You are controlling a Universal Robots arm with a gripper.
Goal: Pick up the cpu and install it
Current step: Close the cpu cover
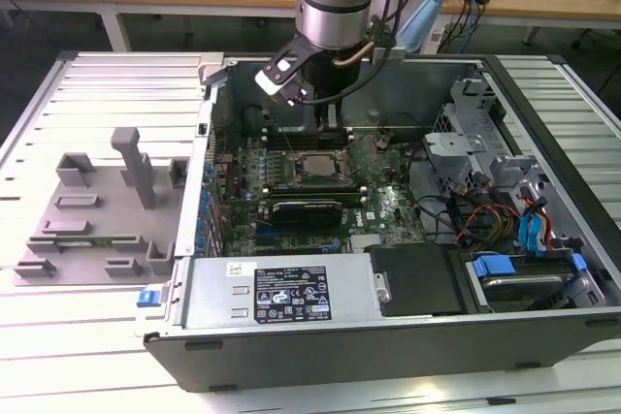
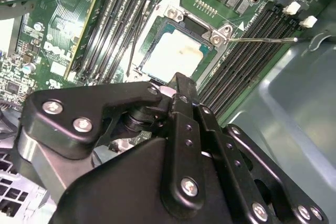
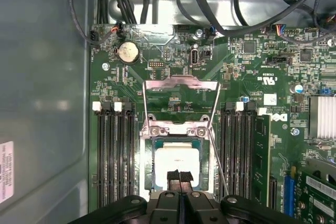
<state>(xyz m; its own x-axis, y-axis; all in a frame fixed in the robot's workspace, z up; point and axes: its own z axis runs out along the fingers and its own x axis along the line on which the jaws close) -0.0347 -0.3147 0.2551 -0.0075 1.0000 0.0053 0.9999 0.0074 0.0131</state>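
The cpu (image 3: 177, 163) is a silvery-white square chip lying flat inside the open socket (image 3: 148, 150) of the green board (image 3: 131, 82). The socket's metal load plate (image 3: 181, 83) is swung up and its thin lever stands free beside it. My gripper (image 3: 180, 178) hangs just above the cpu's near edge, its two black fingers pressed together with nothing between them. In the second wrist view the cpu (image 2: 176, 53) lies just beyond the gripper (image 2: 177, 83). In the exterior view the gripper (image 1: 327, 121) reaches down into the case above the cpu (image 1: 315, 168).
The open computer case (image 1: 543, 104) surrounds the board, with memory slots (image 3: 111, 150) on both sides of the socket and cables (image 1: 466, 215) and drive bays on the exterior view's right. A grey plastic holder block (image 1: 97, 206) lies outside the case on the exterior view's left.
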